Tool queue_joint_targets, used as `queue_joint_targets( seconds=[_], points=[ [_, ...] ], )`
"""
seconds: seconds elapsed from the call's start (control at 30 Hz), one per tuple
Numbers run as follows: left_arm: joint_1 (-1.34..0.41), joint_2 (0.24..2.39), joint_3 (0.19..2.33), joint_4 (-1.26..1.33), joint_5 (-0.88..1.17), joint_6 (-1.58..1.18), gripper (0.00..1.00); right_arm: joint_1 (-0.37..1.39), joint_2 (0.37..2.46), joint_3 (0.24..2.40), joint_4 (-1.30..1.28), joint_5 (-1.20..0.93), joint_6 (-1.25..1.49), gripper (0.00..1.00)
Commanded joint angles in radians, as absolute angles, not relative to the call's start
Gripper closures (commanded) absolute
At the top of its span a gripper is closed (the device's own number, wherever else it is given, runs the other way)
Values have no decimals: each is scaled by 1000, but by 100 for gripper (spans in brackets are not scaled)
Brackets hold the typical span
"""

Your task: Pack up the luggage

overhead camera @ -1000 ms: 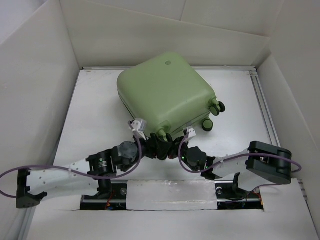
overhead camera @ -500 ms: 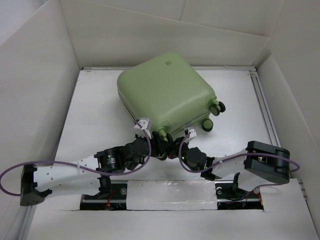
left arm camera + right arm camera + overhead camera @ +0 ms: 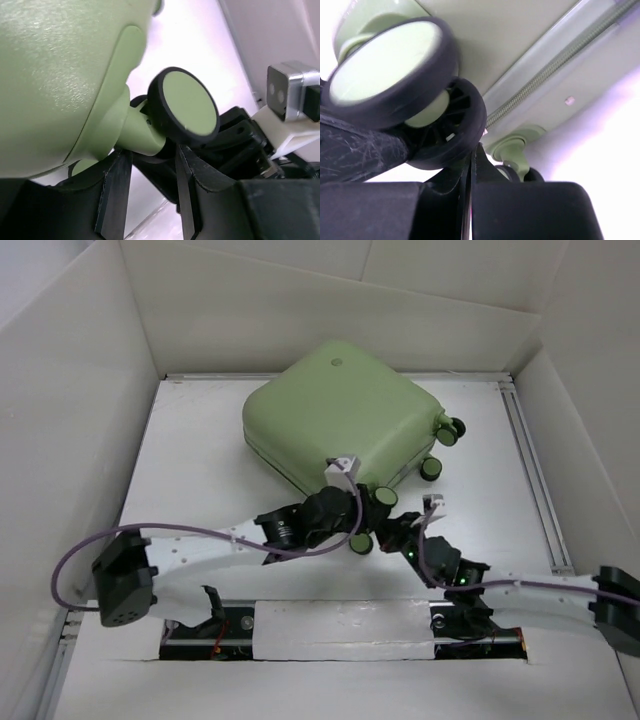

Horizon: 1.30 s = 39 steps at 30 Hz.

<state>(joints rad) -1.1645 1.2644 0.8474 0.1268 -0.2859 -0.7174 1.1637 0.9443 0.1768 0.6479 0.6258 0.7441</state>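
At the near corner of the luggage (image 3: 345, 415), both grippers crowd in around its closest pair of wheels (image 3: 383, 497). The left gripper (image 3: 151, 165) comes in from the left of that corner with its fingers (image 3: 114, 197) standing apart. A green-faced, black-tyred wheel (image 3: 190, 107) sits just above the gap, and its pale green stem is pinched between the fingers. The right gripper (image 3: 471, 167) reaches the same corner from the right. Its fingers are pressed together with only a thin seam between them, their tips right under a black wheel tyre (image 3: 447, 125). Whether they touch the tyre cannot be told.

The luggage lies flat and closed on the white table (image 3: 190, 470), its broad green shell facing up, so what it holds is hidden. A zip line (image 3: 560, 60) runs along its side. The farther pair of wheels (image 3: 455, 428) sticks out on the luggage's right side. Beyond the luggage, white walls (image 3: 300, 310) box in the table.
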Motion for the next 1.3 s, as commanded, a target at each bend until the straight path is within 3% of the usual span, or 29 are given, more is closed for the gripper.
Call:
queue_joint_targets(
  seconds=[0.0, 0.2, 0.27, 0.4, 0.53, 0.67, 0.8, 0.87, 0.9, 1.0, 1.17, 1.27],
  points=[
    [-1100, 1392, 969, 318, -213, -643, 83, 1112, 710, 196, 478, 539, 707, 100],
    [-1100, 1560, 1233, 298, -132, -632, 86, 927, 534, 145, 364, 377, 702, 100],
    [-1100, 1485, 1203, 298, -173, -632, 86, 916, 558, 108, 414, 377, 728, 100],
    [-1100, 1303, 989, 298, -193, -649, 73, 916, 699, 64, 558, 344, 744, 100],
    [-1100, 1146, 819, 298, -213, -670, 68, 937, 814, 84, 659, 325, 744, 100],
    [-1091, 1121, 764, 259, -249, -670, 68, 1000, 863, 106, 669, 396, 744, 100],
    [-1106, 1152, 782, 258, -193, -649, 65, 1023, 815, 129, 499, 489, 768, 100],
    [-1115, 1152, 782, 258, -193, -637, 62, 1023, 769, 129, 424, 540, 778, 90],
    [-1115, 1152, 782, 267, -177, -637, 62, 1023, 744, 115, 387, 561, 793, 76],
    [-1124, 1152, 772, 288, -146, -637, 61, 1023, 646, 54, 342, 633, 827, 57],
    [-1124, 1152, 721, 310, -146, -646, 59, 1002, 525, 31, 333, 684, 741, 51],
    [-1134, 1152, 693, 331, -146, -646, 59, 947, 514, 47, 399, 608, 625, 50]
  ],
)
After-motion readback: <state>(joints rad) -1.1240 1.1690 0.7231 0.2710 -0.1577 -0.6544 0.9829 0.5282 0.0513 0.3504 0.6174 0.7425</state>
